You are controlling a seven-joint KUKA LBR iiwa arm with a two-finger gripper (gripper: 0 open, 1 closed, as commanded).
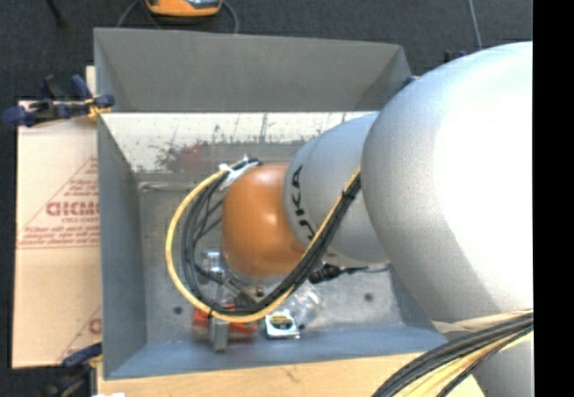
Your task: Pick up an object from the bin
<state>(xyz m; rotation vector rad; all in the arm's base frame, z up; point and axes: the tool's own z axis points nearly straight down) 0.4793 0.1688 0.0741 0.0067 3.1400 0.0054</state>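
The fingers sit low at the bin's near wall, touching or just beside a red piece, a clear packet near; how open, I cannot tell. The arm reads "UKA".

Hard glare on white arm (bin dim beneath)
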